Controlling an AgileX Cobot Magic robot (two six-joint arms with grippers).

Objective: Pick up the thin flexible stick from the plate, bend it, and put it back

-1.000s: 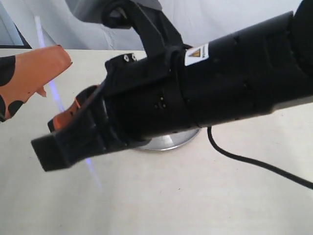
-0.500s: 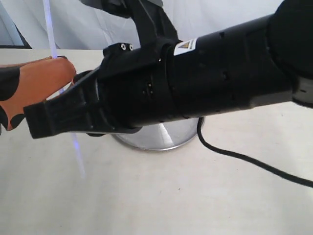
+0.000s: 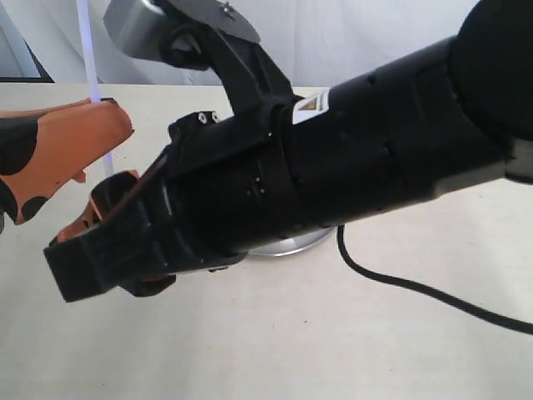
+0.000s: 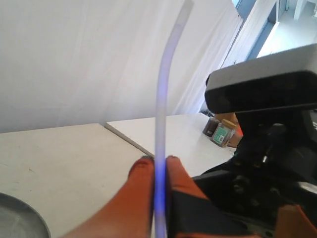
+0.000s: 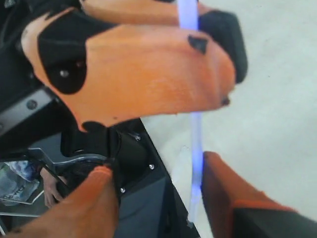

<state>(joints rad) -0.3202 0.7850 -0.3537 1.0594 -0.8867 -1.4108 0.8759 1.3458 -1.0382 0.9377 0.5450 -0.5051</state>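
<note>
Translucent whitish, bluish-tinted thin flexible stick (image 4: pixel 161 99) stands pinched between your left gripper's (image 4: pixel 158 171) closed orange jaws. Its other end sits inside your right gripper's (image 5: pixel 158 166) open jaws. Likely next: close those, then bend.

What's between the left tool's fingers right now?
The thin flexible stick, clamped between both orange fingers, curving beyond them; the left wrist view shows it.

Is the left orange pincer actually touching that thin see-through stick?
Touching. The left wrist view shows the thin stick squeezed between the left pincer's two orange fingers, with no gap.
</note>
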